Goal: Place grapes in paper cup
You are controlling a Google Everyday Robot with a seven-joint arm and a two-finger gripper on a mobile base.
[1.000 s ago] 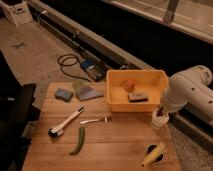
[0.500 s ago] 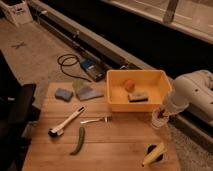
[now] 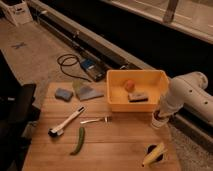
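The white arm (image 3: 192, 95) is reaching in from the right edge of the view, its thick rounded segment angling down and leftward toward the wooden table (image 3: 115, 145). The gripper (image 3: 161, 114) is hanging directly over the paper cup (image 3: 158, 121), which is standing upright near the table's right edge, just beside the lower right corner of the yellow tub (image 3: 116, 102). Something dark is showing at the cup's mouth under the gripper, but it is not clear whether these are the grapes or part of the gripper.

Inside the tub, a small orange fruit (image 3: 129, 85) and a grey block (image 3: 137, 97) are lying side by side. A green pepper (image 3: 79, 140), a fork (image 3: 95, 120) and a white-handled brush (image 3: 66, 122) are lying on the boards to the left. A black holder with yellow corn (image 3: 155, 153) is sitting near the front right corner.
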